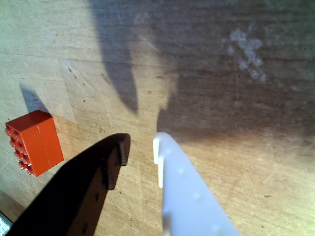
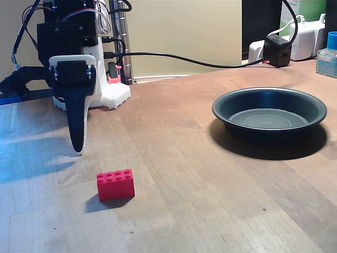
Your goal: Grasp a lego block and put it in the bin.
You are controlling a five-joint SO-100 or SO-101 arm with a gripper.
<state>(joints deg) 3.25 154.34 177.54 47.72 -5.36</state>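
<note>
At far left of the wrist view we log the lego block [image 1: 34,141], roughly nine o'clock from the gripper [image 1: 139,152], outside its fingers. Block's long axis runs about eleven to five. Fingers stand slightly apart, holding nothing. We judge a sideways shift is needed; bare tabletop [image 1: 236,162] all around. In the fixed view the bin [image 2: 269,113] sits well apart, toward three o'clock.

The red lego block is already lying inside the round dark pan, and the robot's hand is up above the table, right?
Not quite. The red lego block is not in the pan; in the fixed view it sits on the wooden table, well to the pan's left, and the pan holds nothing. The rest is right: the hand hangs above the table, holding nothing.
</note>
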